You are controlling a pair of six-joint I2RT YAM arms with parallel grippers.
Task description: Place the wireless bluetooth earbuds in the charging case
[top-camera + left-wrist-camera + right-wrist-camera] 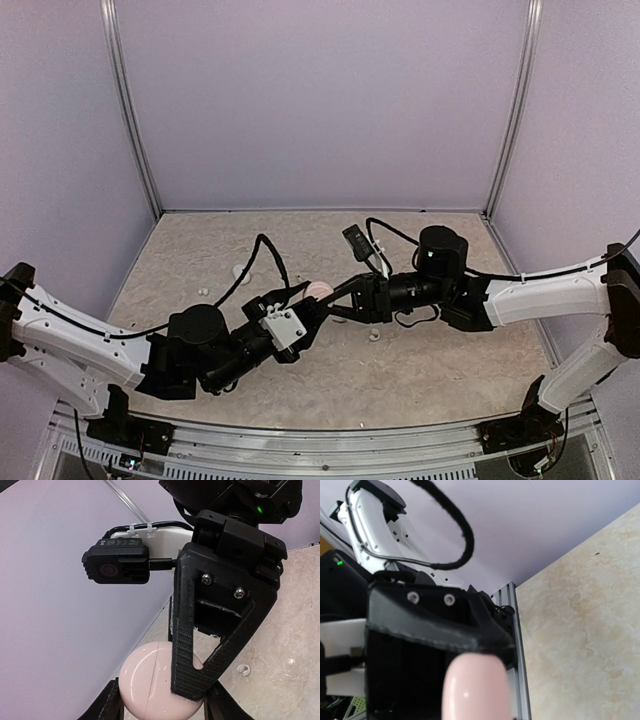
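A beige, stone-mottled tabletop [450, 370] fills the floor of the enclosure. Smooth pale lilac wall panels close it in on three sides: a back panel [320, 100] along the table's far edge, a left panel [50, 150] and a right panel [590, 130] along its side edges. A slim silver metal upright post [130, 110] rises at the far left corner and a matching one [512, 110] at the far right corner. A ribbed silver aluminium rail [320, 440] runs along the near edge of the table.
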